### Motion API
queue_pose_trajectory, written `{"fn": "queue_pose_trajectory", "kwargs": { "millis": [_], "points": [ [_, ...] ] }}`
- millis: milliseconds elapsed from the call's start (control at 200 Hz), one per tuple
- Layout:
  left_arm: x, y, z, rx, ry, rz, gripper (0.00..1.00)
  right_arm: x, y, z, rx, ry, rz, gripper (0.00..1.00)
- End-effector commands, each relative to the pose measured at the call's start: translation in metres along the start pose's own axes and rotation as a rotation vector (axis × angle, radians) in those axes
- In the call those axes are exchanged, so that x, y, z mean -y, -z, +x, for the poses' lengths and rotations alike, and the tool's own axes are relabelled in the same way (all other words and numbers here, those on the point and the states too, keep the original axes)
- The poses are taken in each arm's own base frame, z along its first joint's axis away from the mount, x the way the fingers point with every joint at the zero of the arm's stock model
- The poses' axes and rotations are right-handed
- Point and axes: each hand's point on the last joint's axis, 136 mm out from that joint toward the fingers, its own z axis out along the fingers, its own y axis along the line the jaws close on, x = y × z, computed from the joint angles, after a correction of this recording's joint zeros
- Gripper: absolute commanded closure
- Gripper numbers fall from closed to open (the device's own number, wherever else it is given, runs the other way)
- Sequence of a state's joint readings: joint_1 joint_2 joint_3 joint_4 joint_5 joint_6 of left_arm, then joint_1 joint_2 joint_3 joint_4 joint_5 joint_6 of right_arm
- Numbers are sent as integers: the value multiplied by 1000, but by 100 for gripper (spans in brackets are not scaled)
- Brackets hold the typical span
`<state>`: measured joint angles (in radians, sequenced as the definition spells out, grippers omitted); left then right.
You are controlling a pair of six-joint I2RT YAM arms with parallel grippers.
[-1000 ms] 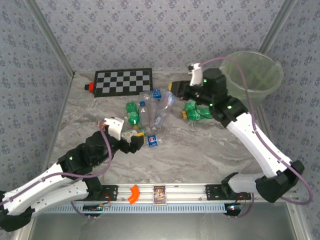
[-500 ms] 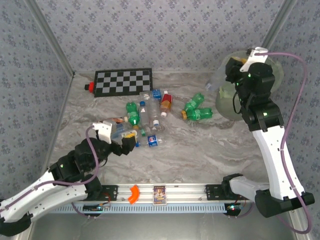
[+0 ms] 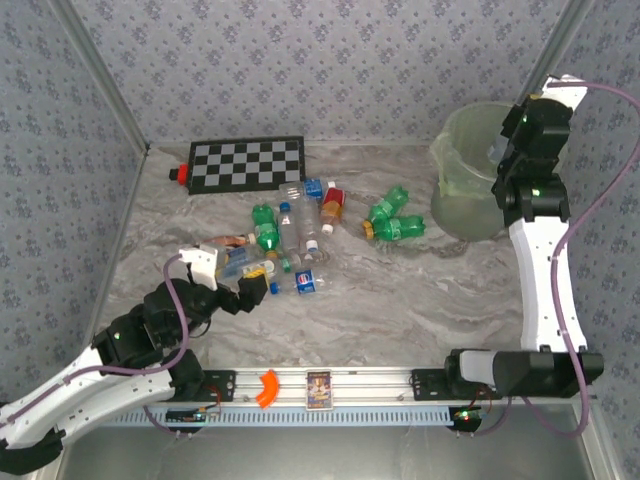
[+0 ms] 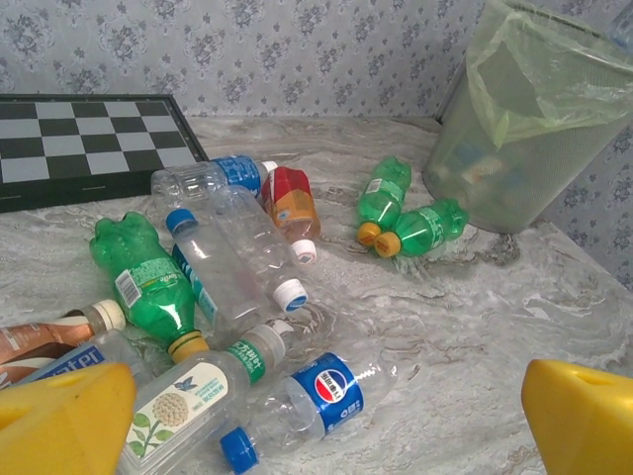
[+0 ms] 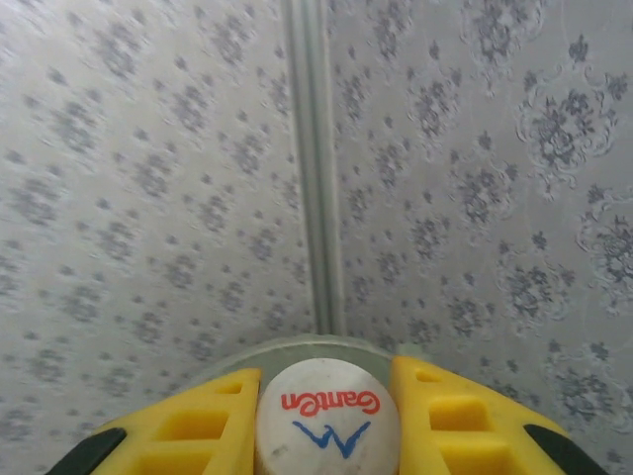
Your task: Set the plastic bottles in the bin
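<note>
Several plastic bottles lie in a loose pile mid-table: a green one point(image 3: 265, 225) point(image 4: 143, 277), a clear one with a blue cap point(image 3: 295, 228) point(image 4: 237, 257), an orange-brown one point(image 3: 332, 203) point(image 4: 289, 203) and a pair of green ones point(image 3: 395, 220) point(image 4: 401, 213). A clear Pepsi-labelled bottle point(image 3: 307, 283) point(image 4: 316, 396) lies just ahead of my left gripper point(image 3: 240, 276) point(image 4: 321, 430), which is open and empty. My right gripper point(image 3: 520, 135) point(image 5: 328, 426) is raised over the bin point(image 3: 465, 195) point(image 4: 514, 148), shut on a clear bottle with a white cap point(image 5: 328, 421).
A checkerboard point(image 3: 247, 162) point(image 4: 79, 143) lies at the back left with a small red block point(image 3: 179, 174) at its left end. An orange clip point(image 3: 267, 388) and a card point(image 3: 318, 388) sit on the front rail. Patterned walls close the sides.
My right arm has swung up and right from the pile, carrying the clear bottle to above the bin. The left arm has drawn back slightly to the lower left, still open.
</note>
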<state>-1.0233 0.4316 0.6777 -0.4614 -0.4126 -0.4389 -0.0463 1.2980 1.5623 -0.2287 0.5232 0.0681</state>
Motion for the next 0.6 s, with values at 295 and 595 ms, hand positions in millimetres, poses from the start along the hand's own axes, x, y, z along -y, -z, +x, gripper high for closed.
{"fn": "queue_pose_trajectory", "kwargs": {
  "millis": [295,595],
  "points": [
    [-5,7,-1,20,22,-10,0,5,-25,33,-90,74,50,64],
    [-9,6,-1,18,16,-36,0,2,-17,41,-133,59,19,19]
  ]
}}
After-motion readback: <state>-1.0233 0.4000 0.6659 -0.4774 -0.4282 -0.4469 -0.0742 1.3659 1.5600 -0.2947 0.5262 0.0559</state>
